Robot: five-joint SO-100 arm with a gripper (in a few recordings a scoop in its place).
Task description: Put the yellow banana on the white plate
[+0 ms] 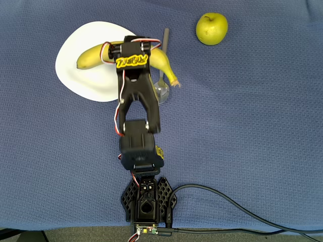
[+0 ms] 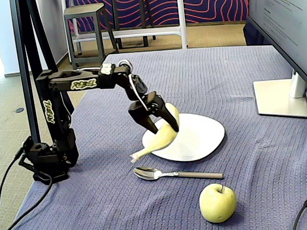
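Observation:
The yellow banana (image 2: pixel 165 136) is gripped around its middle by my gripper (image 2: pixel 163 125), one black finger on each side. It hangs tilted over the near-left edge of the white plate (image 2: pixel 201 136), its stem tip pointing down past the rim toward the cloth. In the overhead view the banana (image 1: pixel 93 55) lies across the plate (image 1: pixel 75 75). Its blunt end is over the plate's left part and its stem end sticks out past the right rim. My wrist covers its centre there.
A metal spoon (image 2: pixel 177 174) lies on the blue cloth just in front of the plate. A green-yellow apple (image 2: pixel 218 202) sits in front of the spoon. A monitor stand (image 2: pixel 283 96) stands at the far right. Cables run from the arm's base (image 1: pixel 146 201).

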